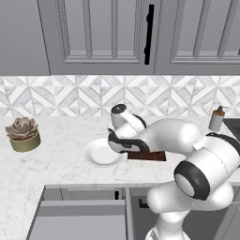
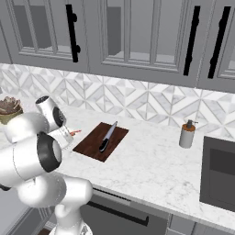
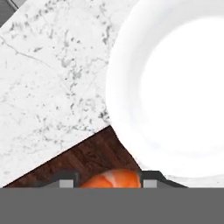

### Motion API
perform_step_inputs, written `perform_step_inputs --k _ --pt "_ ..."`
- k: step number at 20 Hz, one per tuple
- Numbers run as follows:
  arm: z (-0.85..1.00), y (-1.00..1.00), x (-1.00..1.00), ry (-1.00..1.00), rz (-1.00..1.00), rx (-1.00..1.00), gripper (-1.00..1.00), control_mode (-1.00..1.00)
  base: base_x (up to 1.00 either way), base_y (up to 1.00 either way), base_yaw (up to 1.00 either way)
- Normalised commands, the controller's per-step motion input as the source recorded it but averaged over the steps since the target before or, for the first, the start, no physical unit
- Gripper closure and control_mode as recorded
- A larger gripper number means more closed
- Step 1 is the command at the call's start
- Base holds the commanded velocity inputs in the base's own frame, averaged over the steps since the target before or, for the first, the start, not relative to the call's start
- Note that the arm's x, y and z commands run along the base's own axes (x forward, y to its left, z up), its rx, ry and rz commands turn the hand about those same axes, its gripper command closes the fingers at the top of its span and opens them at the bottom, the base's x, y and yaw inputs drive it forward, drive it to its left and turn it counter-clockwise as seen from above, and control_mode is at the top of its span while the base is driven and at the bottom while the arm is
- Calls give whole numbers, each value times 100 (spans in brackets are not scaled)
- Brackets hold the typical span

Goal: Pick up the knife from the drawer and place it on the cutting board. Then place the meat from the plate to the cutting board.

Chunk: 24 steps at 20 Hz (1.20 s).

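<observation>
Meat (image 3: 111, 178) sits between the gripper (image 3: 106, 183) fingertips at 6 o'clock in the hand view — clenched on it, over the cutting board (image 3: 83, 159) corner beside the plate (image 3: 175, 87), now bare. Knife (image 2: 107, 137) already lies on the board, blade toward 1 o'clock, leaving the left side free. Drawer (image 1: 79, 206) stands open below. Judgement: carry underway, drop next.

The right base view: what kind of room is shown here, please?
Most likely a kitchen, a rendered one. A marble-look counter carries a cutting board with a knife lying on it, grey cabinets hang above a patterned tile backsplash, and a soap dispenser stands beside a sink.
</observation>
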Motion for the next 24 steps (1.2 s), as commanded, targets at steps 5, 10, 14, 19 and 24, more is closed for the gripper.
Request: perform_step_inputs --k 5,10,14,19,24 --pt "0 -86 27 0 -7 0 100 -100 0 0 0" --pt "-6 -52 44 1 -1 0 100 -100 0 0 0" --pt "-34 -19 47 1 0 0 100 -100 0 0 0" --pt "-46 0 42 0 0 -1 -100 -100 0 0 0" --pt "-9 0 15 0 0 0 -100 -100 0 0 0"
